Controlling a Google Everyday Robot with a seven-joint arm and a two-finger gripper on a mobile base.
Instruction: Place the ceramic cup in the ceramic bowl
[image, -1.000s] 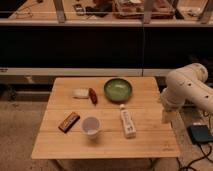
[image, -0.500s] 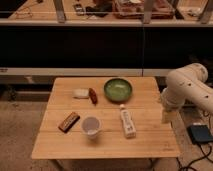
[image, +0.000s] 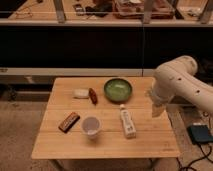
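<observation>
The ceramic cup (image: 91, 126) is a small pale cup standing upright near the front middle of the wooden table (image: 55, 145). The ceramic bowl (image: 118, 90) is a round green dish at the back of the table, right of centre, and it holds nothing. My white arm (image: 180, 82) hangs over the table's right edge. The gripper (image: 157, 109) points down at the right side of the table, to the right of the bowl and well away from the cup. It holds nothing that I can see.
A white tube-shaped bottle (image: 127, 121) lies right of the cup. A brown bar (image: 69, 121) lies left of it. A small white object (image: 81, 93) and a red-brown object (image: 92, 95) lie left of the bowl. A black box (image: 201, 133) sits on the floor.
</observation>
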